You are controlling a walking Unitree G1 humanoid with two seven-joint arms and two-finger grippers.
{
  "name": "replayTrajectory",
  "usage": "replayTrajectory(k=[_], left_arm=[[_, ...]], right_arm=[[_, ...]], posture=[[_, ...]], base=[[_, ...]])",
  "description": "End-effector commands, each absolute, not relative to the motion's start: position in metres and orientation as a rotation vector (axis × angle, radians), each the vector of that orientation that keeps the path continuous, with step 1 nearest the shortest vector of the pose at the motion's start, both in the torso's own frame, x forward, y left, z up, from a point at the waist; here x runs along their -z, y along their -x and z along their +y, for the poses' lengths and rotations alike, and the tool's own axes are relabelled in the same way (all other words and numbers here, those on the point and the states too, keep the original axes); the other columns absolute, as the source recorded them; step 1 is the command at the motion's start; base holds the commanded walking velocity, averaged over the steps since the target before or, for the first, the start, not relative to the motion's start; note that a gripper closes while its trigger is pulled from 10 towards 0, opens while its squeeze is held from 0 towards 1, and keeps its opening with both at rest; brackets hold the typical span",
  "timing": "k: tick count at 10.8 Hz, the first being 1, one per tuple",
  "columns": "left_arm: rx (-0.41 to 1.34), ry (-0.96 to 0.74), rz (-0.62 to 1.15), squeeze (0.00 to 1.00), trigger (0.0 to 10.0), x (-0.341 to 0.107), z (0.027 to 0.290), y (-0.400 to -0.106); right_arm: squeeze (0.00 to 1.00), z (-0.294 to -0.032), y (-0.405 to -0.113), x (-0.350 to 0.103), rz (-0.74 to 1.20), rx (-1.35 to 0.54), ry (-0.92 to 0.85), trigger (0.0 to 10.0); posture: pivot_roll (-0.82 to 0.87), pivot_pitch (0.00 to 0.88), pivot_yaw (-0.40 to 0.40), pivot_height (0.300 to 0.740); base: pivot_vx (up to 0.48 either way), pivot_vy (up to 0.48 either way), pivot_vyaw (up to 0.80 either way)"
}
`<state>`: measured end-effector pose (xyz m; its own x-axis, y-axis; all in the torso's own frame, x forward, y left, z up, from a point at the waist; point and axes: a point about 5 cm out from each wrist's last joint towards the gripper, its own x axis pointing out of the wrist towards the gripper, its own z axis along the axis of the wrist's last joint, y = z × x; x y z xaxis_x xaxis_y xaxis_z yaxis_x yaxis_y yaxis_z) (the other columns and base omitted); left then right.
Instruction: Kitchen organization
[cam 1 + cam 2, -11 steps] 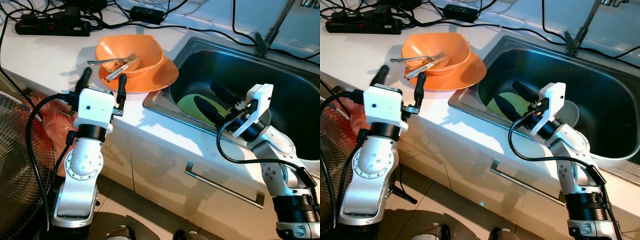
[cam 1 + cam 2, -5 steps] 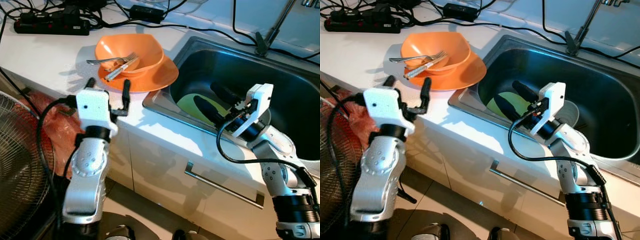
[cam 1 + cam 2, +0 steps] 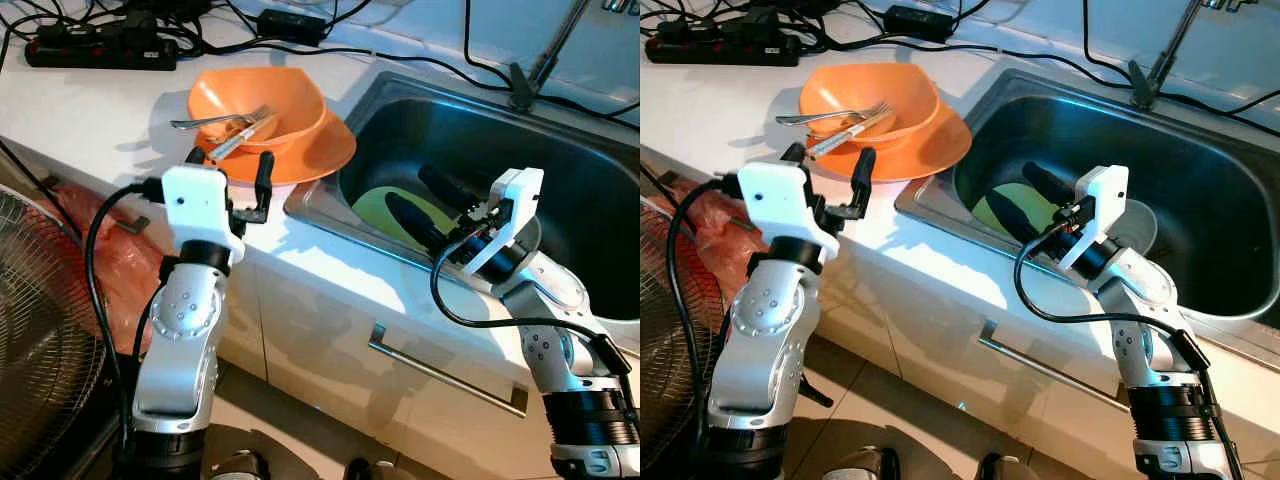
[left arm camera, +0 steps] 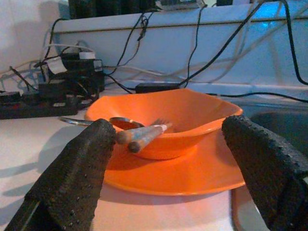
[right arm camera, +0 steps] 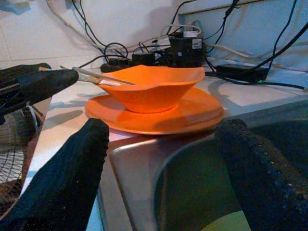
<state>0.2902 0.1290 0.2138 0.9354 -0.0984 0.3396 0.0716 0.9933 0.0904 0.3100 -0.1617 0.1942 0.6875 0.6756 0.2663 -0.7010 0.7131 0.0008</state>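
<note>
Left pincer (image 3: 232, 168) hovers spread wide at the counter (image 3: 90, 110) edge, just short of the orange plate (image 3: 320, 150) that carries the orange bowl (image 3: 255, 105) with its cutlery (image 3: 225, 125). This looks like the approach; next it likely must reach forward and close on the stack. Right pincer (image 3: 425, 200) is held spread above the sink (image 3: 600, 200), over a green plate (image 3: 375, 210).

The left gripper (image 3: 229, 170) is raised on a bent silver arm, with its two black fingers (image 4: 72, 178) spread wide apart. The right gripper (image 3: 425, 198) points forward, about level, its fingers (image 5: 72, 173) also spread apart.
</note>
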Motion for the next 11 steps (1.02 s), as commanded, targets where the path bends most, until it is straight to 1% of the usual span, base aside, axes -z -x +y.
replayTrajectory(k=[1,2,4,5,6,8,9,10,11], left_arm=[[0.108,-0.075,-0.334,0.00,10.0,-0.2127,0.1248,-0.2913],[0.114,-0.055,-0.333,0.00,10.0,-0.2137,0.1228,-0.2934],[0.112,-0.036,-0.330,0.00,9.5,-0.2133,0.1232,-0.2941],[0.112,-0.037,-0.326,0.00,5.8,-0.2136,0.1232,-0.2946],[0.111,-0.036,-0.325,0.00,4.0,-0.2137,0.1232,-0.2949],[0.108,-0.035,-0.328,0.00,2.5,-0.2145,0.1234,-0.2959],[0.107,-0.034,-0.330,0.00,2.8,-0.2147,0.1235,-0.2959],[0.108,-0.033,-0.331,0.00,2.4,-0.2147,0.1231,-0.2960],[0.110,-0.031,-0.332,0.00,2.4,-0.2146,0.1226,-0.2960]], right_arm=[[0.00,-0.1634,-0.3076,-0.1970,-0.263,-0.770,-0.093,10.0],[0.00,-0.1635,-0.3076,-0.1969,-0.263,-0.770,-0.093,10.0],[0.00,-0.1629,-0.3075,-0.1966,-0.263,-0.769,-0.092,10.0],[0.00,-0.1637,-0.3078,-0.1966,-0.262,-0.765,-0.090,10.0],[0.00,-0.1637,-0.3080,-0.1968,-0.263,-0.765,-0.090,10.0],[0.00,-0.1635,-0.3081,-0.1970,-0.265,-0.766,-0.091,10.0],[0.00,-0.1634,-0.3080,-0.1970,-0.266,-0.766,-0.091,10.0],[0.00,-0.1637,-0.3078,-0.1968,-0.265,-0.765,-0.091,10.0],[0.00,-0.1641,-0.3075,-0.1966,-0.264,-0.764,-0.089,10.0]], posture=[[0.09,0.153,-0.055,0.740],[0.09,0.153,-0.055,0.740],[0.09,0.153,-0.055,0.740],[0.09,0.153,-0.055,0.740],[0.09,0.153,-0.055,0.740],[0.09,0.152,-0.055,0.740],[0.09,0.152,-0.055,0.740],[0.09,0.151,-0.055,0.740],[0.09,0.151,-0.055,0.740]], base=[[0.000,0.000,0.00],[0.000,0.000,0.00],[0.000,0.000,0.00],[0.000,0.000,0.00],[0.000,0.000,0.00],[0.000,0.000,0.00],[0.000,0.000,0.00],[0.000,0.000,0.00],[0.000,0.000,0.00]])
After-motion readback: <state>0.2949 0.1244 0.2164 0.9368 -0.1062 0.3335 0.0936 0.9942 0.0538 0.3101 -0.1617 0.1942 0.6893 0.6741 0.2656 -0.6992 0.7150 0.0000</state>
